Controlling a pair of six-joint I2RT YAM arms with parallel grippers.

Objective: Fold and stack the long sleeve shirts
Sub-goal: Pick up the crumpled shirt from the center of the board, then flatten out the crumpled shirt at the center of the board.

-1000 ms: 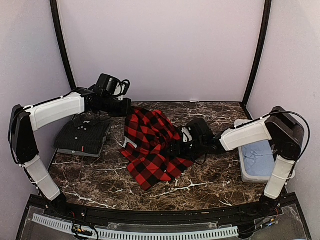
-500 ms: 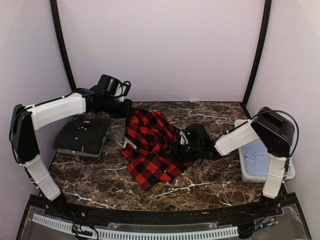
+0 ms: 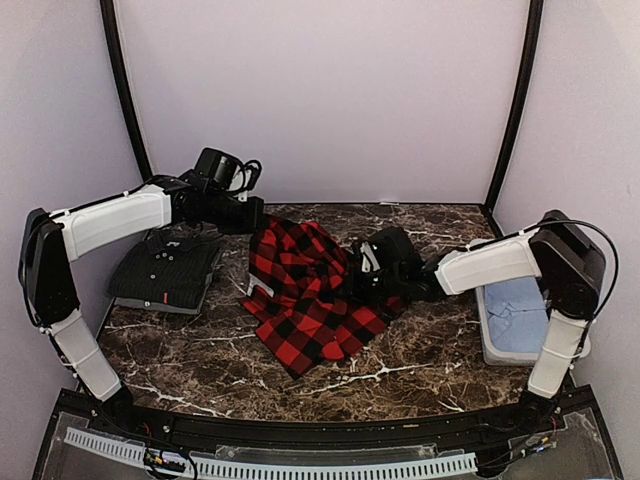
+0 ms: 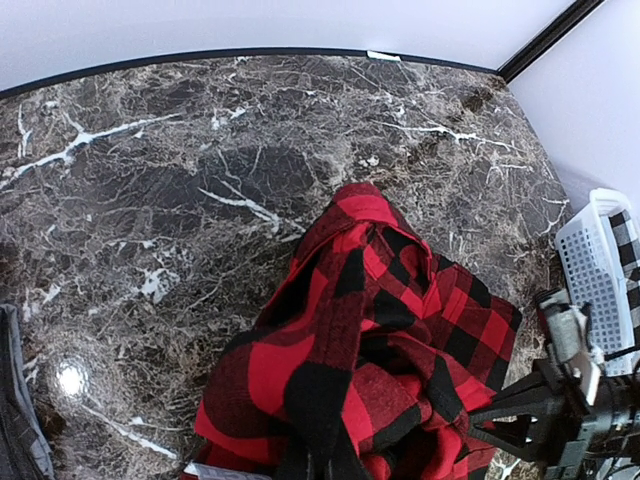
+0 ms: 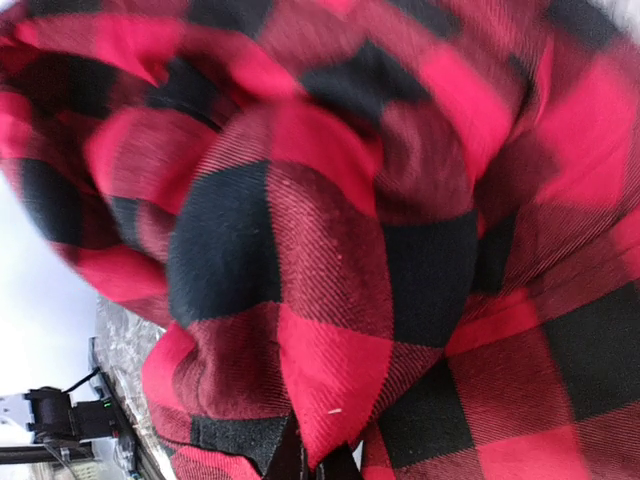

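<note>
The red-and-black flannel shirt (image 3: 310, 300) lies crumpled on the marble table (image 3: 420, 360) at its middle. My left gripper (image 3: 256, 216) is shut on the shirt's far left edge, and in the left wrist view cloth (image 4: 370, 350) runs straight into the closed fingertips (image 4: 322, 462). My right gripper (image 3: 368, 272) is shut on the shirt's right side. In the right wrist view the flannel (image 5: 350, 230) fills the frame, with a fold pinched at the gripper (image 5: 318, 462). The dark charcoal shirt (image 3: 166, 268) lies folded at the left.
A white basket (image 3: 490, 335) holding pale blue cloth (image 3: 520, 312) stands at the table's right edge, also seen as a basket (image 4: 598, 262) in the left wrist view. Black frame posts (image 3: 122, 90) rise at the back corners against the walls.
My right gripper has gone from open to shut on the flannel's right side and lifted slightly backward, drawing the cloth a little to the right. The left arm has stayed put.
</note>
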